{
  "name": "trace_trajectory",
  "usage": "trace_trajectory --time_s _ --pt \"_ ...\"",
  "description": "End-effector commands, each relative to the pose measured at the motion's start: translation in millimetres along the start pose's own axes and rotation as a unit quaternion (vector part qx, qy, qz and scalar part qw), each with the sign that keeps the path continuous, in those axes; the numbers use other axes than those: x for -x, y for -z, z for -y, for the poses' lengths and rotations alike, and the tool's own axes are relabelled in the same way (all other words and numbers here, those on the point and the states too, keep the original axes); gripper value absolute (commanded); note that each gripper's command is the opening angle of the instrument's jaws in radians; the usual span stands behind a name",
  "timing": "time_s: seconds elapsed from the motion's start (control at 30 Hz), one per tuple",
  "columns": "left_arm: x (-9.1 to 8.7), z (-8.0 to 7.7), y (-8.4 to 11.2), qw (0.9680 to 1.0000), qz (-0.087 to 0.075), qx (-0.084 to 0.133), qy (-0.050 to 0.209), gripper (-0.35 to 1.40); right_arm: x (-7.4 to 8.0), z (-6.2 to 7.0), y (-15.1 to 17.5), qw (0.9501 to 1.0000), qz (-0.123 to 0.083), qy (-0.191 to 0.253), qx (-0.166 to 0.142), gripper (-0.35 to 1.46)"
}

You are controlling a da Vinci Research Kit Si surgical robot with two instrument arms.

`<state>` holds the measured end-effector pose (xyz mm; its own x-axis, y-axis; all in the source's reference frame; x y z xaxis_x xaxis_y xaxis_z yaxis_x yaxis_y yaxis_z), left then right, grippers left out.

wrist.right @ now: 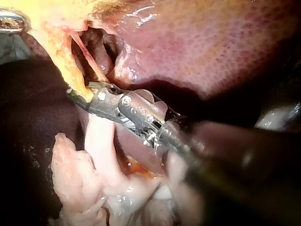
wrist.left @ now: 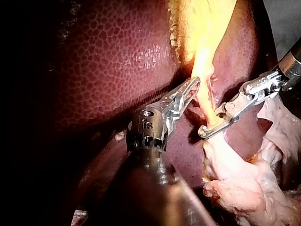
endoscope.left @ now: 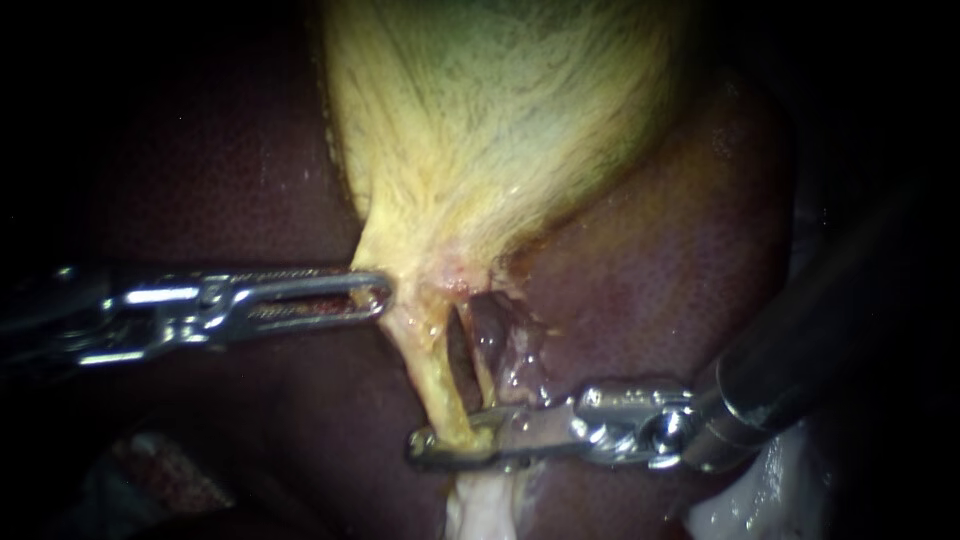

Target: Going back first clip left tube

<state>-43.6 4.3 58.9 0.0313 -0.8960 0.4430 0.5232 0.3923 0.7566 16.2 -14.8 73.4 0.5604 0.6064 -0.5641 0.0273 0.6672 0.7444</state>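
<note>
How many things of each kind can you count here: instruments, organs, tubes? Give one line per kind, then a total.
Slender silver metal instruments: 2, the left instrument and the right instrument
Organs: 2, the dark red liver and the yellow-green gallbladder
Tubes: 2, the thick yellow left tube and the thin pinkish right tube
Total: 6

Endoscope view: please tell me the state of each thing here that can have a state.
left instrument: jaws shut on the gallbladder at its neck.
right instrument: jaws shut on the left tube, low down.
gallbladder: whole, gripped at one edge.
left tube: uncut, gripped; no clip shows on it.
right tube: uncut, free of both instruments.
</note>
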Motion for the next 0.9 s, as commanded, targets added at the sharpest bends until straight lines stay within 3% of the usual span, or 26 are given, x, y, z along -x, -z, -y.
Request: trace_trajectory --time_s 0.03,0.37,0.63,0.9 --pt "0.0 0.0 0.0 1.0000 0.000 0.000 0.000 -0.35 -0.1 -0.1 -0.1 0.9999 -0.007 0.009 -0.001 0.21" --pt "0.0 0.0 0.1 1.0000 0.000 0.000 0.000 -0.35 -1.2 0.4 0.1 0.9958 -0.018 0.090 0.000 0.47" --pt "0.0 0.0 0.1 1.0000 0.000 0.000 0.000 -0.35 -2.1 0.2 -0.1 0.9821 -0.034 0.184 0.027 0.58" --pt "0.0 0.0 0.2 1.0000 0.000 0.000 0.000 -0.35 -2.4 0.1 0.3 0.9746 -0.034 0.219 0.033 0.60"
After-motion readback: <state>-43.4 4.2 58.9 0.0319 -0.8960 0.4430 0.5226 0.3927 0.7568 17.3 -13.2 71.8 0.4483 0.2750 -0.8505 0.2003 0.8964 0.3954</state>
